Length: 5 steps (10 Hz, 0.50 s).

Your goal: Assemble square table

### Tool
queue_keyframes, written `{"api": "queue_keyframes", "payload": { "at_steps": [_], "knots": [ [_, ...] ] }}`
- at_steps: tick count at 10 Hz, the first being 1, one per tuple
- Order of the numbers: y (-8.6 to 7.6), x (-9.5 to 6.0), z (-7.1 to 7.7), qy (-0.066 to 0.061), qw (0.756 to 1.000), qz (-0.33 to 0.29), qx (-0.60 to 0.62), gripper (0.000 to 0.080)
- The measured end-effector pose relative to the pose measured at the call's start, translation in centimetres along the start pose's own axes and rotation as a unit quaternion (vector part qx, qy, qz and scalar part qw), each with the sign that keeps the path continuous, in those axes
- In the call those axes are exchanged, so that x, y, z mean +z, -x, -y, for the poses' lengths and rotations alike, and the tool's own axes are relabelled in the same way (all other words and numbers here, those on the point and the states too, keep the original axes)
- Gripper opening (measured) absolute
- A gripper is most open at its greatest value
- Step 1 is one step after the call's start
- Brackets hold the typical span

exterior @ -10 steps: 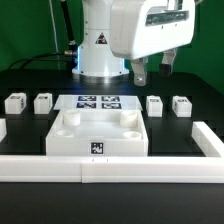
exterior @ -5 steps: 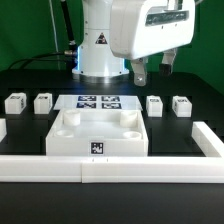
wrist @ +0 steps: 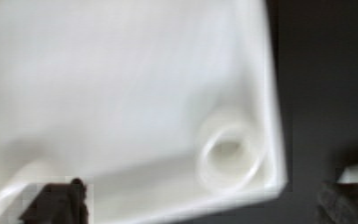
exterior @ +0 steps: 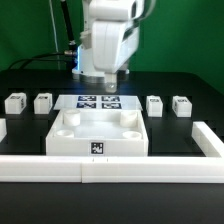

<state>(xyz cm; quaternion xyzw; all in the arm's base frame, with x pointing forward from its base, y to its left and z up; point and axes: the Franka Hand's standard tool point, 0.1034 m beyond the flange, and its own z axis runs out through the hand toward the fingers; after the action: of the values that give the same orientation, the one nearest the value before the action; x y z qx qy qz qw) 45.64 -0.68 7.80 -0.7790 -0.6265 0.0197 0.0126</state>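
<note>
Black worktop [exterior: 28, 128] under a green backdrop carries every part loose. At the exterior view's left stand two legs [exterior: 14, 101]. In the middle lies the marker board [exterior: 98, 102], with the slab [exterior: 97, 135] just in front of it, rim up, close behind the border wall [exterior: 110, 165]. At the right stand two more legs [exterior: 155, 105]. The arm [exterior: 108, 40] hangs above the marker board, behind the slab. No leg sits in a socket, so the job looks to be at its first step: reaching for the slab or a leg. The next move would call for coming down with the fingers astride a rim or a leg before closing. Only the wrist view shows the fingers [wrist: 55, 200] spread wide and empty, over a corner socket [wrist: 226, 158] of the slab. Only the exterior view shows the legs and where the arm stands.
</note>
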Motion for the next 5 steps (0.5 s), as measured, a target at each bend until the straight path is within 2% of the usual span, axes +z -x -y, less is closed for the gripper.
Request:
{"api": "queue_keyframes", "payload": {
  "at_steps": [1,2,5],
  "knots": [
    [1.74,1.32,1.27,-0.008,0.999,-0.002,-0.050,0.0650],
    [2.59,2.11,1.74,-0.013,0.997,-0.002,-0.082,0.0650],
    [2.64,2.10,1.64,-0.013,0.996,0.000,-0.092,0.0650]
  ]
}}
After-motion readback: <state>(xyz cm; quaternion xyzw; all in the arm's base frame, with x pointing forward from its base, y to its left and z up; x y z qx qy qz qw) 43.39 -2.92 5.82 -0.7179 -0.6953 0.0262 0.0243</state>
